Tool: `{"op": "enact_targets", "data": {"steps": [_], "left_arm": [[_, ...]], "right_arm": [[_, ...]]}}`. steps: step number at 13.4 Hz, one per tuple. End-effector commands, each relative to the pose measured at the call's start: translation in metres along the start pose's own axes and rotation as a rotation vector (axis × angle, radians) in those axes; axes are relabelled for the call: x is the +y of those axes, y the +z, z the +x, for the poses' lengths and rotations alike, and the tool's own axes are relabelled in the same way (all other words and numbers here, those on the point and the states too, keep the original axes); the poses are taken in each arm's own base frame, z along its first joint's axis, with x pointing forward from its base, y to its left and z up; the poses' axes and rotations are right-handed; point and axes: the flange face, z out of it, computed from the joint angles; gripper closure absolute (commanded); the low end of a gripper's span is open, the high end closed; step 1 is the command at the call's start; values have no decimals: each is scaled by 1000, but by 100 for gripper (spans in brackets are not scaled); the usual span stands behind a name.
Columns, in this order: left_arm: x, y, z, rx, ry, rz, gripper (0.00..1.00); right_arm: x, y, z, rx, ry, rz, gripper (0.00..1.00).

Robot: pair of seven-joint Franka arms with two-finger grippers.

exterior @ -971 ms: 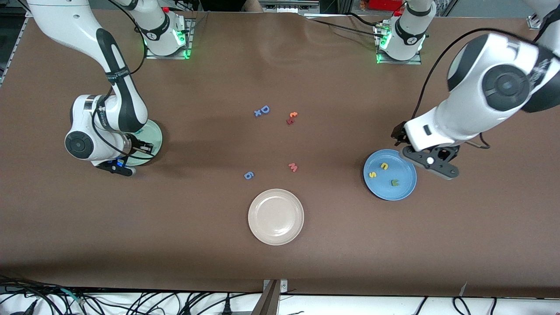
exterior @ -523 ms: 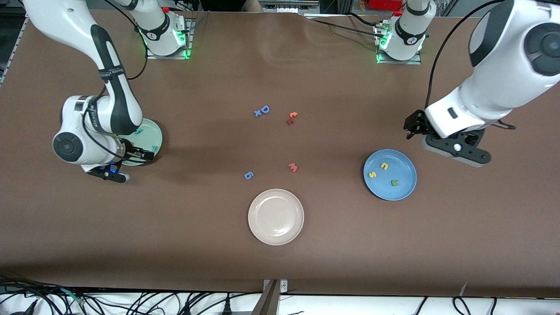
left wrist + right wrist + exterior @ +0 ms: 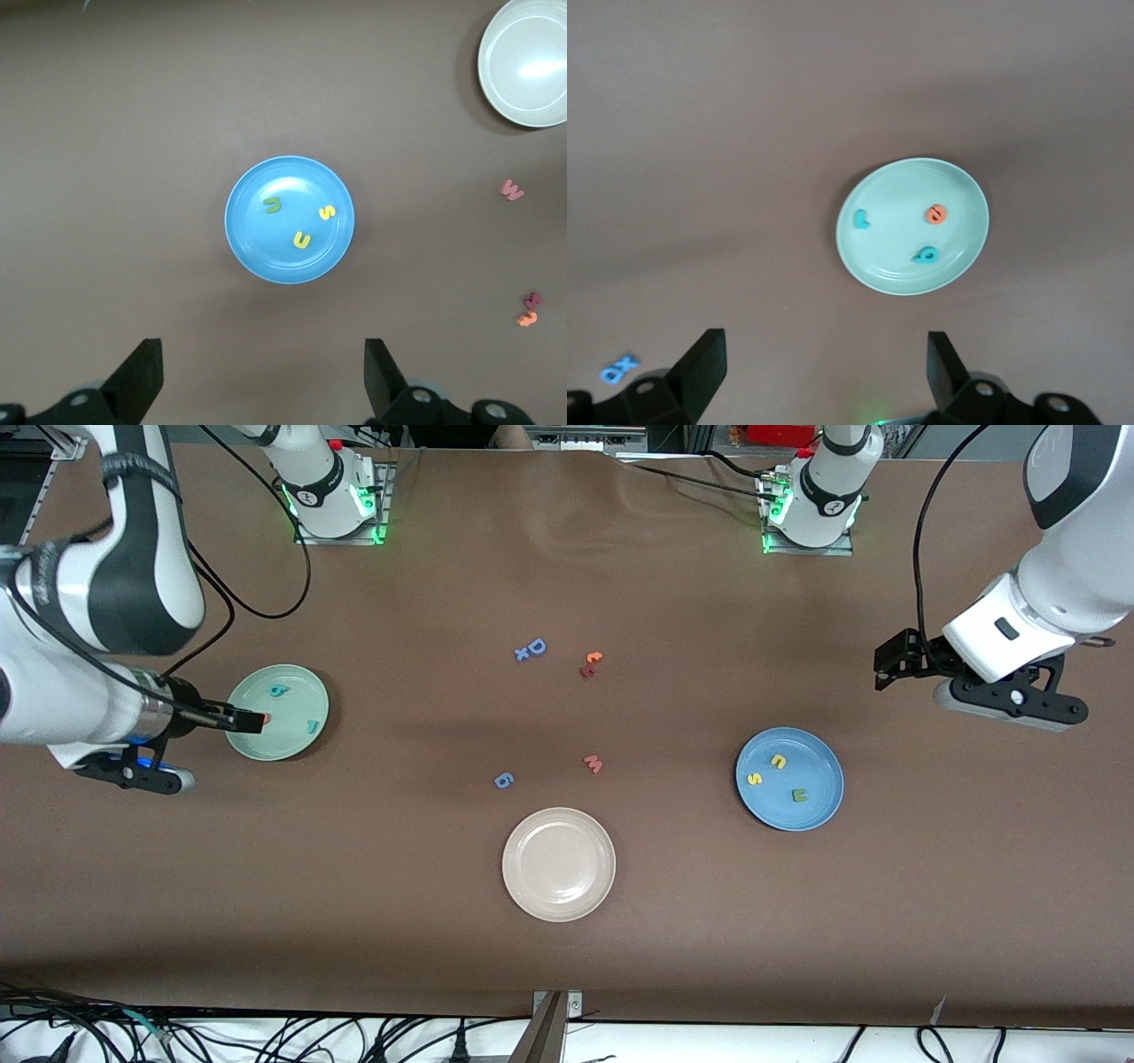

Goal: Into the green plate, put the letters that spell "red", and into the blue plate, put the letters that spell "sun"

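Observation:
The pale green plate point(image 3: 297, 700) lies toward the right arm's end of the table. In it are a teal "r" point(image 3: 860, 219), an orange "e" point(image 3: 935, 213) and a teal "d" point(image 3: 926, 256). My right gripper point(image 3: 235, 719) hangs open and empty, high over that plate's rim. The blue plate point(image 3: 819, 766) lies toward the left arm's end. It holds a yellow "s" point(image 3: 755, 779), a yellow "u" point(image 3: 779, 761) and a dark green "n" point(image 3: 799, 795). My left gripper point(image 3: 890, 664) is open and empty, raised over bare table beside the blue plate.
A cream plate point(image 3: 558, 864) sits nearest the front camera, mid-table. Loose letters lie around the middle: a blue "D" with a small "x" point(image 3: 532, 649), a red-and-orange pair point(image 3: 591, 663), a pink "w" point(image 3: 594, 763) and a blue "6" point(image 3: 503, 780).
Both arms rose and drew back toward their own ends of the table. The right gripper opened over the green plate, whose letters now show; the left gripper left the blue plate.

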Motion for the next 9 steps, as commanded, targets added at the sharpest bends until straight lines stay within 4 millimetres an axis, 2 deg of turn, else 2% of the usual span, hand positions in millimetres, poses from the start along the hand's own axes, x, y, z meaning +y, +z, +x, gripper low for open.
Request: {"op": "enact_targets", "data": {"steps": [1,2,4,5,9], "left_arm": [[-2,-1,-14,9,-85,-15,0],[-3,0,-15,6,-89,-14,0],[-3,0,-15,4,-85,-5,0],[-9,0,-15,4,-94,-5,0],[-14,0,-18,4,-95,0,0]], "right_arm": [[-6,-24,-16,17,-48,27,0],[-13,-31,-22,28,-83,29,0],[-16,-41,-30,44,-137,33,0],[-15,-44,-32,52,-160,28,0],[-16,-42,-29,66,-170,24,1]]}}
